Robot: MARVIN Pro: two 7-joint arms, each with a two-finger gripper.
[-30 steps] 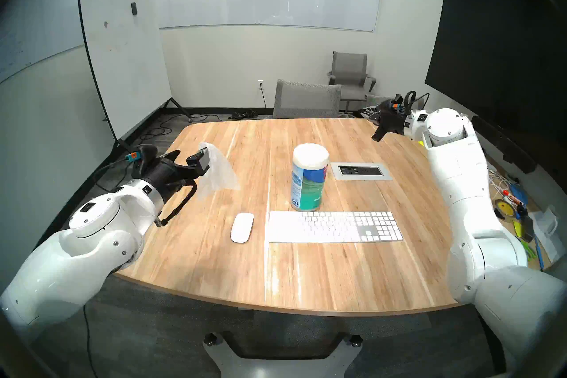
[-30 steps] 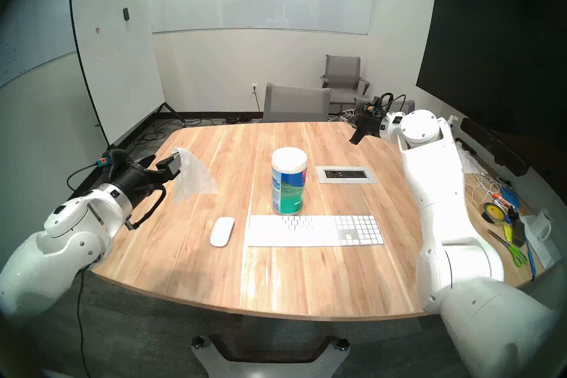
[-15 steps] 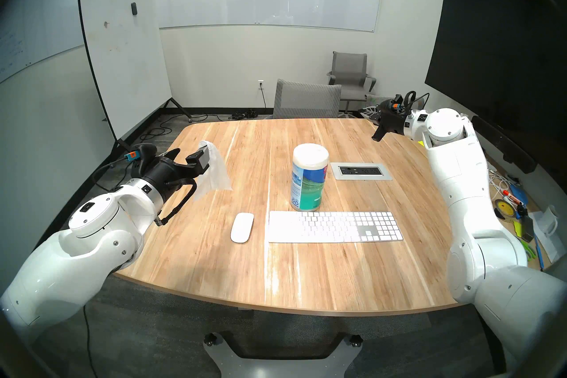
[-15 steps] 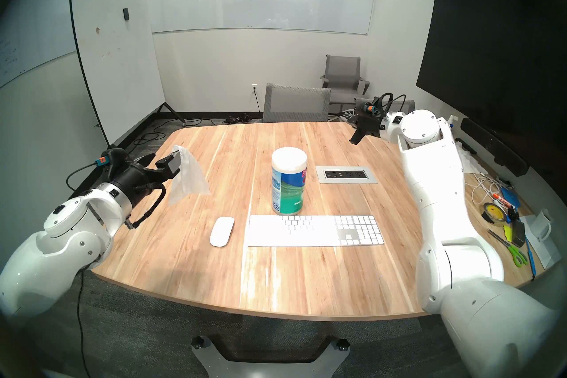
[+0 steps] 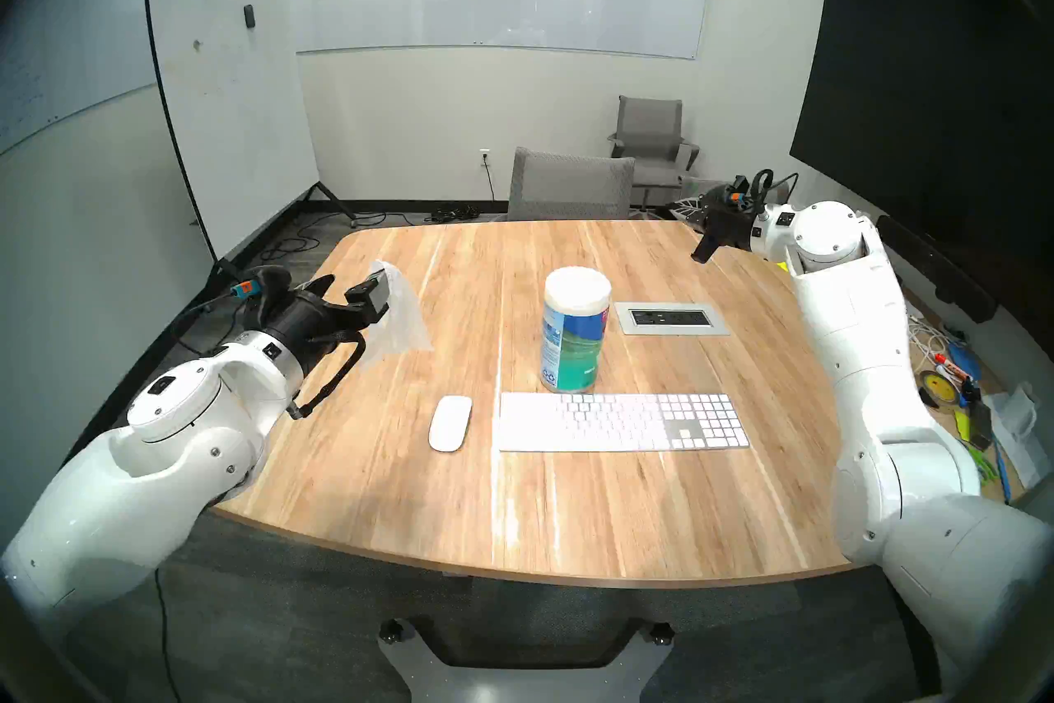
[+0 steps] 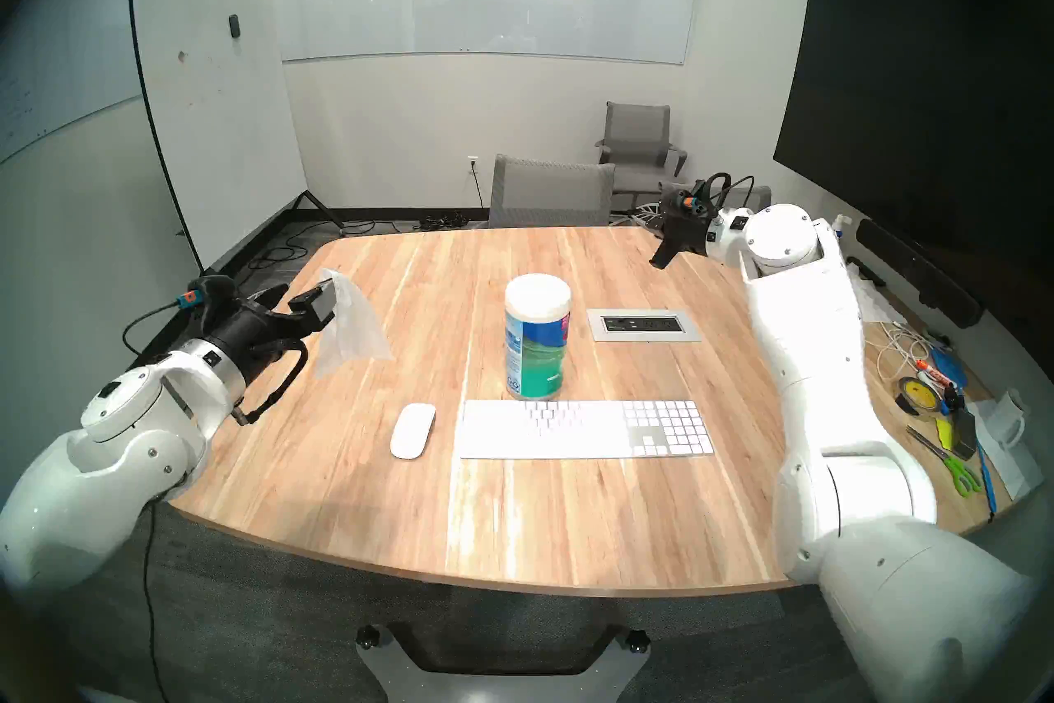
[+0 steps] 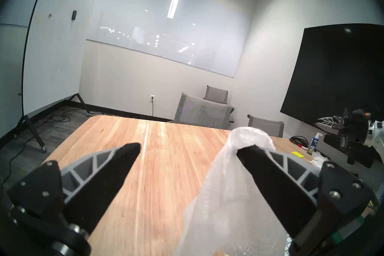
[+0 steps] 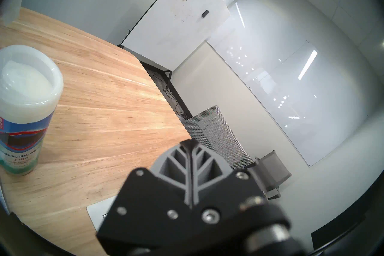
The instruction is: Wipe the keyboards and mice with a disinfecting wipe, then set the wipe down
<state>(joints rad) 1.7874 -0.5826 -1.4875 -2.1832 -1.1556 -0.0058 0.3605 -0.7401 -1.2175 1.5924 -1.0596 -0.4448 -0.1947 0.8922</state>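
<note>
Head view: left gripper (image 5: 349,292) spread wide, disinfecting wipe (image 5: 402,322) draped on one finger, hanging above table (image 5: 627,513) left side. One keyboard (image 5: 623,422), one mouse (image 5: 450,423), one canister (image 5: 575,331); near edge clear.
Left wrist: wipe (image 7: 232,197) hooked over the right finger only.
Right wrist: right gripper (image 8: 190,144) closed, empty.

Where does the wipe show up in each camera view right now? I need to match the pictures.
Head stereo left: the wipe hangs left of centre, draped on one finger of the open left gripper.
Head stereo right: the wipe is again left of centre.
Left wrist: the wipe is lower right, over the right-hand finger.
Right wrist: the wipe's edge shows at the top left corner.
Shared landmark: the wipes canister, absent from the left wrist view.
</note>
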